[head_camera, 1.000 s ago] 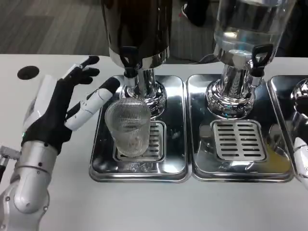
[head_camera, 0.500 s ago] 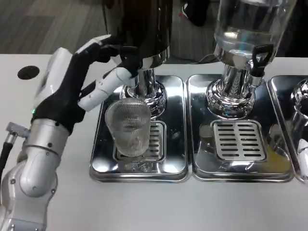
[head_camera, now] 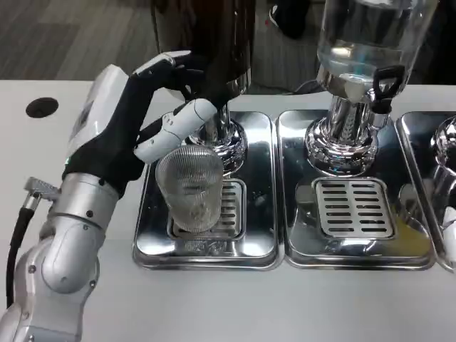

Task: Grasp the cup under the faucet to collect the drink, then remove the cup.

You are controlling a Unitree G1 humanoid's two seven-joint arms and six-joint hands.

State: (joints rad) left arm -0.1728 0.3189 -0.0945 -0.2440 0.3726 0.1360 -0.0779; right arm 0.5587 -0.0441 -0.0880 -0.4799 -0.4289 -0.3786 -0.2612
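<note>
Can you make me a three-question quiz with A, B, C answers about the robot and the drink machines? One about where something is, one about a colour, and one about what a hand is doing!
1. Where is the cup?
A. on the left tray's grate
B. on the right tray
C. on the bare table

2. What colour is the left tank?
A. clear
B. dark
C. red

3. What is the left hand doing?
A. holding the cup
B. lying flat on the table
C. reaching up at the faucet

Answers:
1 A: it stands on the left tray.
2 B: it looks black.
3 C: its fingers are at the faucet, above the cup.
</note>
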